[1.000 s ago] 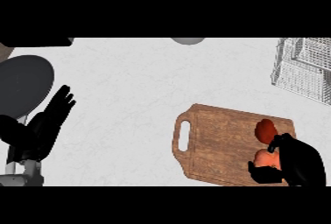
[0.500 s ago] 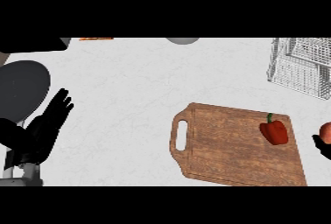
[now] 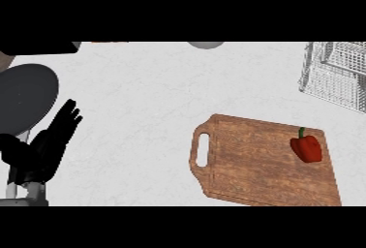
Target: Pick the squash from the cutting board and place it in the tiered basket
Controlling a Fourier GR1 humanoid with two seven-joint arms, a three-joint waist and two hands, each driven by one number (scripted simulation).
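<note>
- A dark round plate [image 3: 27, 99] lies at the view's nine o'clock edge, on the pale worktop [image 3: 143, 97].
- The left hand [image 3: 50, 140] rests just below and right of that plate, at about eight o'clock, fingers [image 3: 68, 114] straight and released, pointing toward one o'clock and grasping nothing.
- A grey rounded object [image 3: 205, 44] pokes in at the twelve o'clock edge; what it is cannot be told.
- The wooden cutting board [image 3: 257, 164] sits at four to five o'clock, its handle slot on the left end.
- A red bell pepper [image 3: 307, 147] with a green stem lies on the board's upper right part, stem toward twelve o'clock.
- The wire tiered basket [image 3: 334, 72] stands at two o'clock, apart from the board.
- The squash shows nowhere: not on the board, not visibly in the basket.
- The right hand is out of sight, so the state of its fingers cannot be told.
</note>
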